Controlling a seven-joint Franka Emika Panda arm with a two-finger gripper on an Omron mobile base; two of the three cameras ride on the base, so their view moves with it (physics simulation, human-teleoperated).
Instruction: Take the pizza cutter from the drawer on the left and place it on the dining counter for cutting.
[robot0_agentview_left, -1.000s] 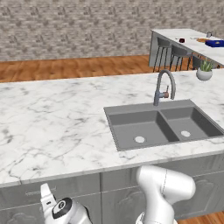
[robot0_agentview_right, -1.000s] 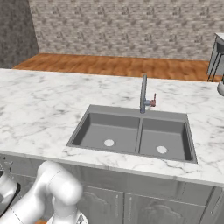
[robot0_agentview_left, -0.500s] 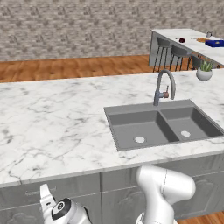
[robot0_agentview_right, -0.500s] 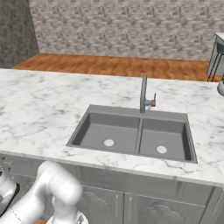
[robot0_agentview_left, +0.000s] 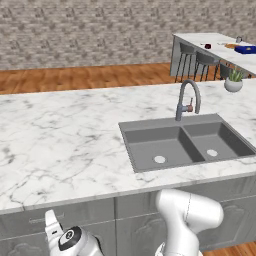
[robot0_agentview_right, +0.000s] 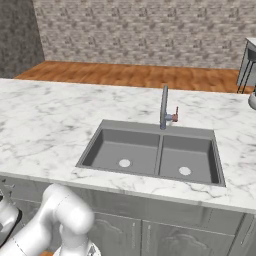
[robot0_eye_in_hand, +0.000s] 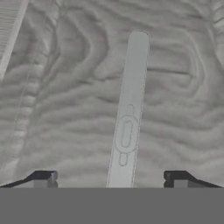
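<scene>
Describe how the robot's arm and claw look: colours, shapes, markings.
The arm is glossy white, built of fat rounded tube segments with bulbous elbows; the right base view shows the same smooth white links. One joint end near the cabinet front carries a round black cap with a pale ring mark. The claw has two small dark, blocky finger tips with lighter grey faces. No cables show.

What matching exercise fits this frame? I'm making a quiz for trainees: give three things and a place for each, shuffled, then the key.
Things:
1. faucet
2. potted plant
3. silver bar handle

Places:
A. straight ahead of the gripper, between its open jaws in the hand view
B. behind the grey sink, at the middle of its back rim
C. on the marble counter to the right of the sink, towards the stools

Pairs: 1-B, 2-C, 3-A
</scene>
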